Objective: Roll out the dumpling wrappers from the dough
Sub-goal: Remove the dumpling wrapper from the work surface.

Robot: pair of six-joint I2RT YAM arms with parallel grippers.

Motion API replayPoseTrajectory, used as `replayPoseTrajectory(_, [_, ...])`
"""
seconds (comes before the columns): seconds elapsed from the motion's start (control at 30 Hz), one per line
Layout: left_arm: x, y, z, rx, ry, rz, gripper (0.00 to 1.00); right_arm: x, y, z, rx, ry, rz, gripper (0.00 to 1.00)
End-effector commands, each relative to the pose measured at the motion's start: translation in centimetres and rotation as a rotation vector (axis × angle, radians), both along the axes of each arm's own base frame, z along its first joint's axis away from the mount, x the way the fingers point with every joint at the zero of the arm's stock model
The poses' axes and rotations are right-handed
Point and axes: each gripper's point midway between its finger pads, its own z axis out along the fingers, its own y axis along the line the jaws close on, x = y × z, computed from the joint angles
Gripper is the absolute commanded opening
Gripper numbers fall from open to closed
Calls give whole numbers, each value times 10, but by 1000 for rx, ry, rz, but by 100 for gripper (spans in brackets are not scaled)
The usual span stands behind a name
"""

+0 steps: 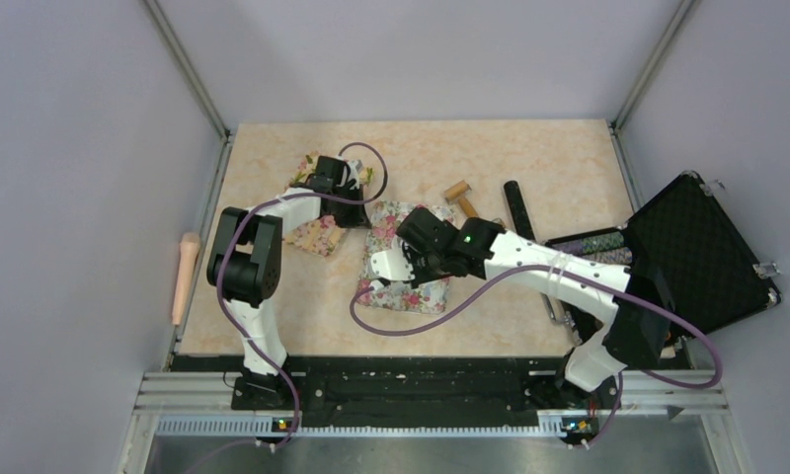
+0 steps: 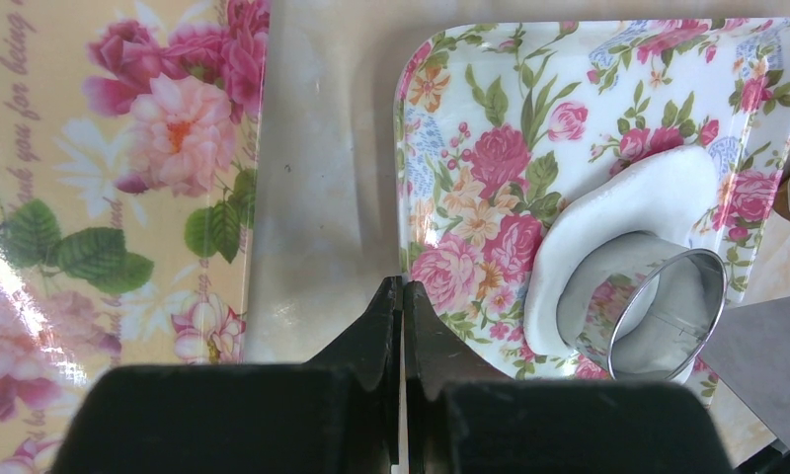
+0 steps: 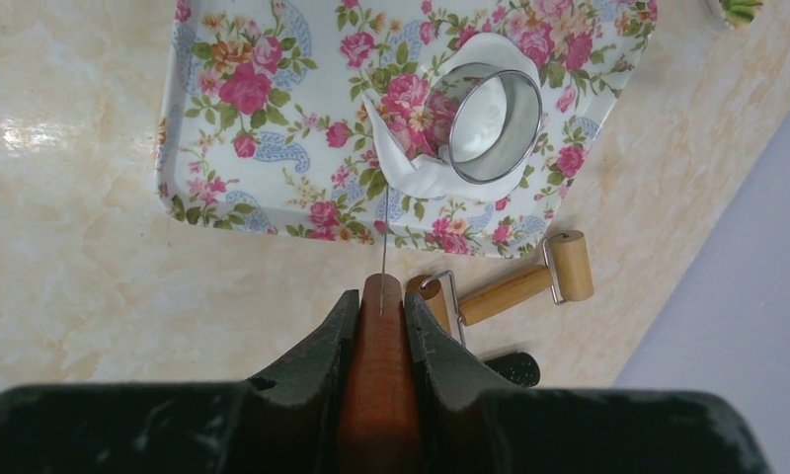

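Observation:
A floral tray [image 3: 223, 128] holds a white sheet of dough [image 3: 421, 168] with a metal ring cutter [image 3: 495, 114] standing on it. White dough shows inside the ring; whether it is a cut dumpling wrapper I cannot tell. My right gripper [image 3: 381, 296] is shut on a brown wooden handle [image 3: 379, 375]. Its flat metal blade reaches toward the dough's near edge. My left gripper [image 2: 403, 288] is shut on nothing, above the bare strip beside the tray [image 2: 450, 128]. The dough [image 2: 648, 193] and the cutter [image 2: 658, 316] lie to its right.
A second floral tray [image 2: 105, 197] lies left of the left gripper. A small wooden roller [image 3: 529, 281] and a black rod [image 1: 517, 207] lie behind the tray. An open black case [image 1: 702, 252] stands at the right edge. A pink pin [image 1: 186, 272] lies off the left side.

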Motion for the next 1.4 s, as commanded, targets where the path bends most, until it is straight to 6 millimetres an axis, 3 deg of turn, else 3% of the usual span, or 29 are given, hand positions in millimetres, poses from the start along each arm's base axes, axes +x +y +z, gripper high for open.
replayPoseTrajectory(0.0, [7, 7, 19, 19, -74, 0, 0, -29, 9, 6, 63, 109, 30, 0])
replayPoseTrajectory(0.17, [7, 7, 16, 18, -67, 3, 0, -23, 15, 14, 106, 78, 1, 0])
replayPoseTrajectory(0.57, [7, 7, 19, 18, -72, 2, 0, 2, 2, -14, 85, -72, -121, 0])
replayPoseTrajectory(0.87, [7, 7, 18, 19, -70, 3, 0, 12, -3, -1, 72, -142, -137, 0])
replayPoseTrajectory(1.37, [6, 8, 19, 19, -72, -2, 0, 34, 0, 1, 117, -216, -225, 0])
